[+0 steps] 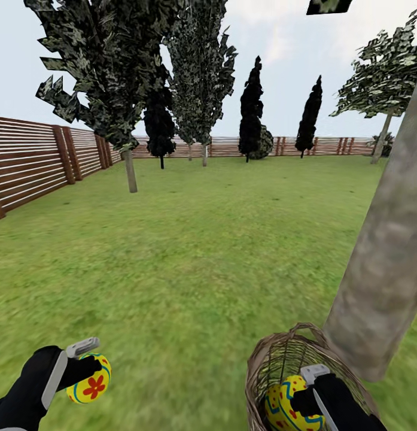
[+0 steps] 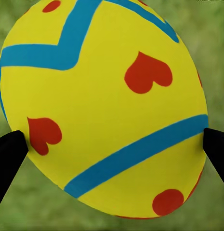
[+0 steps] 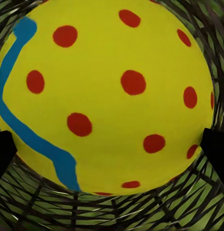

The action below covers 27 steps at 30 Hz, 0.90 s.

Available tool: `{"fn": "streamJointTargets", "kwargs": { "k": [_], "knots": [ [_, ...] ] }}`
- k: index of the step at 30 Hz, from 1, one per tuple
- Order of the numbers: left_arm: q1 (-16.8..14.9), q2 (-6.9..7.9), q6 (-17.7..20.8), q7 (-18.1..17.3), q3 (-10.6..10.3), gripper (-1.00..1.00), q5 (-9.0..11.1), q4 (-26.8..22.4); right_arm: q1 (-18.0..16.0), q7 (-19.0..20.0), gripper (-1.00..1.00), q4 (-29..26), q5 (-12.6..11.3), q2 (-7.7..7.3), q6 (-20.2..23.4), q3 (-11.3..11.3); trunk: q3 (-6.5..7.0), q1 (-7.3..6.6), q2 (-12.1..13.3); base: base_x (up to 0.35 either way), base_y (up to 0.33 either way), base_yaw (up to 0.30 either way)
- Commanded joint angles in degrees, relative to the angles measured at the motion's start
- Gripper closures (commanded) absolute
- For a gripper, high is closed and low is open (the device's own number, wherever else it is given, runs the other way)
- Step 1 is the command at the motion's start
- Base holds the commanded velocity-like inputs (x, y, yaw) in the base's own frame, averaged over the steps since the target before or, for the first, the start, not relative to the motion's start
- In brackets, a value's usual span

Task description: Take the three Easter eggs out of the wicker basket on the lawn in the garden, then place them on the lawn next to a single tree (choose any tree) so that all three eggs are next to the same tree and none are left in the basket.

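Two eggs gripped, one over the grass and one in the basket.

At seven o'clock in the head view, the left gripper (image 1: 82,366) pinches a flowered egg (image 1: 90,378) above the lawn (image 1: 190,257); up close, its black fingers (image 2: 9,156) press both sides of that blue-striped, red-marked shell. At five o'clock, the right gripper (image 1: 304,392) reaches into the wicker basket (image 1: 280,353), pinching a red-dotted egg (image 1: 285,406) with woven wall behind it. The mottled tree trunk (image 1: 382,275) rises just beside the basket, at three o'clock.
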Motion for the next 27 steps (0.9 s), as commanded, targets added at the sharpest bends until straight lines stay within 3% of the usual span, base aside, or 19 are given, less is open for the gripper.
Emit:
{"fn": "streamJointTargets", "kwargs": {
  "k": [1, 6, 12, 21, 27],
  "knots": [
    [-0.03, 0.03, 0.25, 0.02, 0.15, 1.00, 0.29, 0.04, -0.03, 0.39, 1.00, 0.53, 0.47, -0.04, 0.21, 0.11, 0.17, -0.04, -0.01, 0.000, 0.000, 0.000],
    [-0.03, 0.26, 0.16, -0.08, 0.60, 1.00, 0.59, 1.63, -0.03, 0.33, 1.00, 1.29, 0.68, 0.05, 0.14, 0.25, 1.11, -0.94, 1.61, 0.000, 0.013, 0.000],
    [-0.03, 0.17, 0.03, -0.29, 0.63, 1.00, 0.60, 2.79, -0.03, 0.40, 1.00, 1.43, 0.45, 0.04, 0.16, 0.14, 2.19, -2.26, 4.02, 0.000, 0.279, -0.020],
    [-0.03, -0.26, -0.33, 0.26, 0.51, 1.00, 0.58, 5.59, -0.03, 0.42, 1.00, 1.38, 0.34, -0.34, 0.16, 0.01, 3.80, -4.24, 7.62, 0.036, 0.065, -0.257],
    [-0.03, -0.27, -0.47, 0.28, 0.53, 1.00, 0.59, 6.53, -0.03, 0.33, 1.00, 1.43, 0.60, -0.12, 0.16, 0.02, 4.88, -5.55, 10.03, 0.000, 0.000, -0.035]
  ]
}}
